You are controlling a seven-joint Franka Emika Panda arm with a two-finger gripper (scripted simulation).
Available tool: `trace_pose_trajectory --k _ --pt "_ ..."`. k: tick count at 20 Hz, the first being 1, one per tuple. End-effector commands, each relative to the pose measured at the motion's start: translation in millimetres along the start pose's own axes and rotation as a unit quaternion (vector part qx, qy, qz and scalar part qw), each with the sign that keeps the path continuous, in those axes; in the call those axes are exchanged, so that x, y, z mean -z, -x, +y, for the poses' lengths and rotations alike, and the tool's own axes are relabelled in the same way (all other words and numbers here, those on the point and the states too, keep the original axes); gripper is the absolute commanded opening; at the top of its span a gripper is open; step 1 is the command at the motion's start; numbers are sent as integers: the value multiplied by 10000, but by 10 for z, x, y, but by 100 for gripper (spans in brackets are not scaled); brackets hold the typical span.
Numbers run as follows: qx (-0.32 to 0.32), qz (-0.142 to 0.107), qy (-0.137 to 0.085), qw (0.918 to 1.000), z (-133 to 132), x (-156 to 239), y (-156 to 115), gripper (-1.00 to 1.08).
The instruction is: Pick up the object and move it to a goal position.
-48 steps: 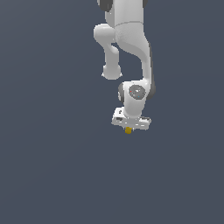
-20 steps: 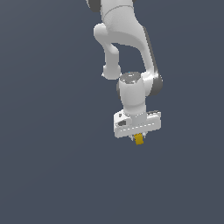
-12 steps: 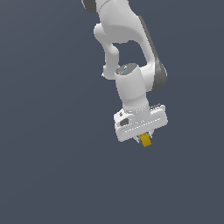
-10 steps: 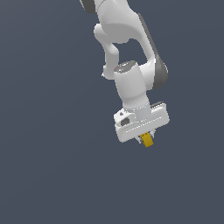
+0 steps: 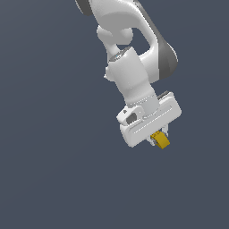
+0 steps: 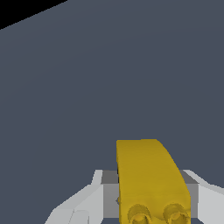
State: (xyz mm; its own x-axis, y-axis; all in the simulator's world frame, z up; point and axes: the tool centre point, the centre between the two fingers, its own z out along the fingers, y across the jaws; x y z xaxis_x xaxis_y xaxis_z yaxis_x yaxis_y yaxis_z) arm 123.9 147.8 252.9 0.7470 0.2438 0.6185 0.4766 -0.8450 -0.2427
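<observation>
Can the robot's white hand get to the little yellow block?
Yes, it seems to have it already: the yellow block sits between the fingers of the gripper, lifted off the grey floor, with nothing in the way.

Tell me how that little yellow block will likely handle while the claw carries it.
The yellow block looks like hard moulded plastic with crisp edges, so probably stiff. It is tiny next to the claw, so likely light. Its smooth faces and sloped, curved end might let it slip or pivot between the fingers if the grip loosens.
</observation>
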Motion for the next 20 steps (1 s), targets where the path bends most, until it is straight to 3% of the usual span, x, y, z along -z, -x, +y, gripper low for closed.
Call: trace_pose_trajectory --k 1,8,20 --pt "189 183 -149 9995 -52 106 -148 -100" --pt "701 670 -575 9936 -209 423 -513 -100" --pt "1397 1310 -1174 9744 -440 919 -920 -100"
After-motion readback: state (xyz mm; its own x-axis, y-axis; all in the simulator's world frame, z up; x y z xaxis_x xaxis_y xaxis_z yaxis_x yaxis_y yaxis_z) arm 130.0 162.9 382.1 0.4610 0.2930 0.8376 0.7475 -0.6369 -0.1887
